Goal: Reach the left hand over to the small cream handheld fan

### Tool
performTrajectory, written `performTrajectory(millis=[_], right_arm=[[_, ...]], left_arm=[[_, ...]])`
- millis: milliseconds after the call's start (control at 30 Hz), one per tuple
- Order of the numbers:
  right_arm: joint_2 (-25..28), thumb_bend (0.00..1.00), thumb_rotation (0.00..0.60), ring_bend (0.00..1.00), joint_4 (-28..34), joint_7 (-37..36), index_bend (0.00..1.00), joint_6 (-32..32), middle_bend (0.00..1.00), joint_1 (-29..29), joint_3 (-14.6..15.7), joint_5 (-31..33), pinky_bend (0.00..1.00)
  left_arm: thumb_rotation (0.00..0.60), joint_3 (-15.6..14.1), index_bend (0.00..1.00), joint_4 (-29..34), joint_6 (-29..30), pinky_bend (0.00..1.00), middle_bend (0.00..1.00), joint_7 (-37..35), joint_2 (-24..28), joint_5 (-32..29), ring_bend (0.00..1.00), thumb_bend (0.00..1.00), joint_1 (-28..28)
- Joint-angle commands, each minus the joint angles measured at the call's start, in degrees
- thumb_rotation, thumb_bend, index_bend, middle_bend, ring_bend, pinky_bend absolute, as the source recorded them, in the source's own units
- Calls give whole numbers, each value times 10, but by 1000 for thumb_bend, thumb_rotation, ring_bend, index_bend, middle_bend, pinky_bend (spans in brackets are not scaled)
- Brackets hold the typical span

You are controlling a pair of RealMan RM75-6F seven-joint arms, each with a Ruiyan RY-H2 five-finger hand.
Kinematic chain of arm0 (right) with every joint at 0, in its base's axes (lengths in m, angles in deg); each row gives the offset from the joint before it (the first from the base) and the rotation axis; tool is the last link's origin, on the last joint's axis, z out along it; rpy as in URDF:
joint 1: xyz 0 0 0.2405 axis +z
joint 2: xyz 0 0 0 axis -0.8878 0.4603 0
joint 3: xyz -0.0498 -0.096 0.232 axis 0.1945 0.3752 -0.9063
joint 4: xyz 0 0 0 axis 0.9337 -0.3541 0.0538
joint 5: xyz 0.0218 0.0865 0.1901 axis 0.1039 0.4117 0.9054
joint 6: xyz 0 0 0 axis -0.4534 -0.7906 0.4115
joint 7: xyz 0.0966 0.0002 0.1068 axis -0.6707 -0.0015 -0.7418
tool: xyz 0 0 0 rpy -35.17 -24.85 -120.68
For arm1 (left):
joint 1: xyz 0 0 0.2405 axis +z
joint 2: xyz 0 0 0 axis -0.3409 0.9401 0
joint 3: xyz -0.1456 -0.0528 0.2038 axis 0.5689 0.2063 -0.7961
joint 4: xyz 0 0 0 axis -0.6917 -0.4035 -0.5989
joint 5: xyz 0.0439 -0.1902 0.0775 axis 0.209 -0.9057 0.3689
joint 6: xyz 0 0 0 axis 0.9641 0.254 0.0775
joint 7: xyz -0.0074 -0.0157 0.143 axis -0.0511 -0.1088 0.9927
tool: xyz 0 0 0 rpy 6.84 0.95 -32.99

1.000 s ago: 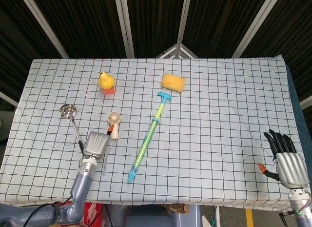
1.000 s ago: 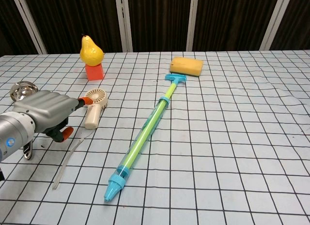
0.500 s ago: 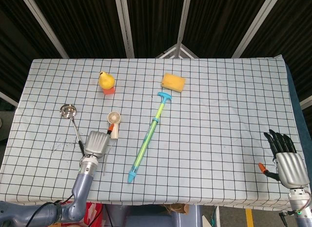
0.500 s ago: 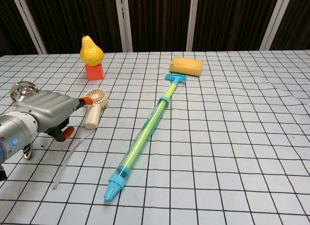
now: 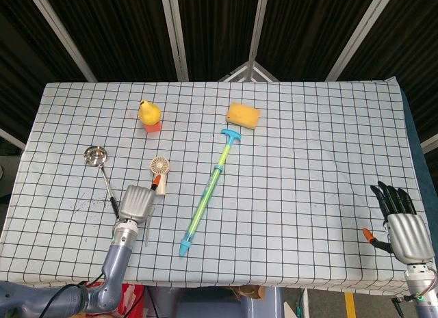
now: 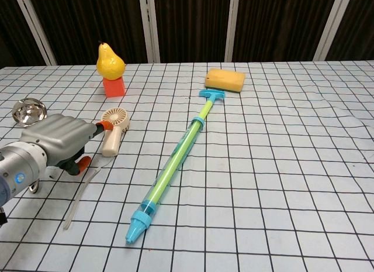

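The fan (image 5: 159, 173) lies flat on the checked tablecloth (image 5: 308, 154), round head toward the far side, handle pointing back toward the robot; chest view shows it (image 6: 114, 128) w/ the head just beyond the handle top. The left hand (image 5: 137, 203) sits just beside the handle's near end, on the robot's side of it; in chest view the left hand (image 6: 55, 142) has its back up, orange-tipped fingers (image 6: 105, 125) reaching next to the fan head, nothing gripped. Can't tell if a fingertip actually touches the fan. Fingers are partly curled under the palm, so whether it's spread or clenched can't be told.

The right hand (image 5: 402, 226) rests at the near right corner of the table, well apart from everything, fingers stretched out & apart, holding nothing.

Other stuff: a metal ladle (image 5: 100, 167) left of the fan, a pear (image 5: 148, 111) on an orange block (image 5: 153, 126) at the far left, a yellow sponge (image 5: 243, 115) far centre, a long green-blue water pump (image 5: 207, 193) lying diagonally mid-table, a clear plastic strip (image 6: 79, 195) near the left hand
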Motion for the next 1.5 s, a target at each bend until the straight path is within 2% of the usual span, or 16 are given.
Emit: performTrajectory(millis=[33, 467, 733, 933, 1067, 1167, 1267, 1333, 1400, 1500], right_arm=[[0, 279, 600, 0, 0, 0, 63, 0, 0, 0, 0, 0, 0], [-1, 279, 600, 0, 0, 0, 63, 0, 0, 0, 0, 0, 0], [0, 279, 600, 0, -1, -1, 63, 0, 0, 0, 0, 0, 0], [0, 279, 600, 0, -1, 0, 63, 1, 0, 0, 0, 0, 0], [-1, 279, 600, 0, -1, 1, 62, 1, 0, 0, 0, 0, 0], [-1, 279, 600, 0, -1, 1, 63, 1, 0, 0, 0, 0, 0], [-1, 279, 600, 0, -1, 2, 63, 1, 0, 0, 0, 0, 0], [-1, 279, 600, 0, -1, 2, 63, 1, 0, 0, 0, 0, 0], [-1, 279, 600, 0, -1, 2, 63, 1, 0, 0, 0, 0, 0], [-2, 279, 600, 0, -1, 4, 63, 2, 0, -1, 0, 0, 0]], left_arm=[[600, -2, 120, -3, -1, 591, 898, 0, 0, -2, 645, 695, 0], [600, -13, 122, -35, -16, 591, 899, -1, -15, -16, 645, 695, -6], [600, -14, 121, -33, -9, 590, 899, -9, -13, -8, 645, 695, -6], [600, 2, 116, -18, 17, 588, 886, -55, 2, 41, 632, 682, -4], [600, 17, 91, 3, 40, 562, 840, -97, 19, 78, 580, 632, 2], [600, 22, 72, 32, 60, 480, 779, -120, 39, 103, 523, 567, 10], [600, 15, 32, 66, 82, 362, 660, -140, 67, 135, 413, 516, 23], [600, 5, 6, 88, 97, 268, 547, -153, 88, 155, 320, 475, 36], [600, -8, 0, 108, 109, 115, 357, -166, 109, 174, 190, 404, 50], [600, -35, 0, 138, 129, 1, 127, -189, 151, 200, 30, 283, 78]])
